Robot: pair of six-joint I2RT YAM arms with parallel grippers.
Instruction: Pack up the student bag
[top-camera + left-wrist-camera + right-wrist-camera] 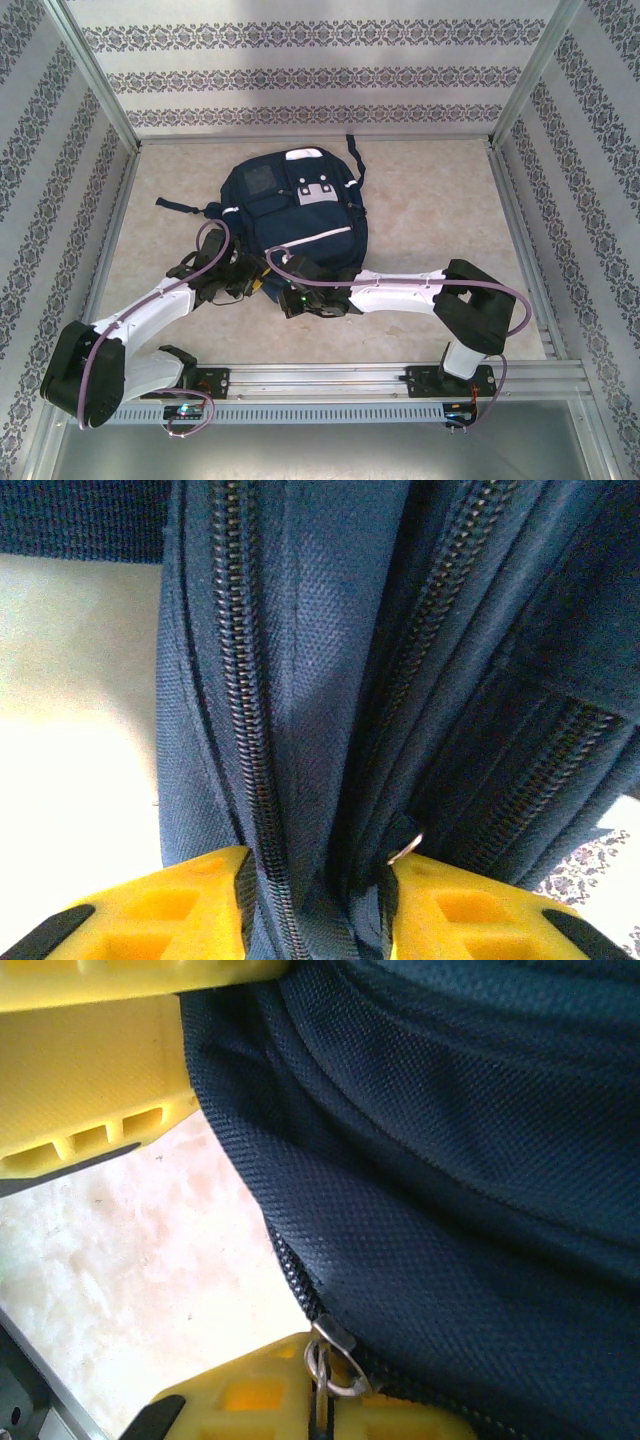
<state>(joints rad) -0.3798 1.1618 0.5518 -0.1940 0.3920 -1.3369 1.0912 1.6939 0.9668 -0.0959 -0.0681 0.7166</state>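
Between the yellow fingers [190, 905] of the left end effector [318, 895], a raised ridge of navy cloth is pinched. A line of dark zip teeth [240, 680] runs up the ridge, and a small metal ring [405, 847] sits against the inner face of one finger. Just beside it, the right end effector [250, 1245] is drawn together on the metal pull of a zip. Its tips are in view, and the silver zip pull [335, 1368] is held between its two fingers. Both grips are on the near end of the student bag [295, 215], which lies about midway across the pale tabletop [440, 200]. Its front pockets and white stripes face up, and dark straps [355, 160] trail from the far end. The two white arms reach in from either side and meet at that near end. The bag looks soft and floppy, woven cloth that bunches wherever it is squeezed, so pulling on one spot would likely drag or crumple it rather than open it. It seems fairly light and slack rather than stuffed, though I cannot see inside. To my eye the best places to take hold are the seams beside the zips and the metal pulls themselves, with one side keeping the cloth taut while the other works the zip. The smooth panels would probably slip.
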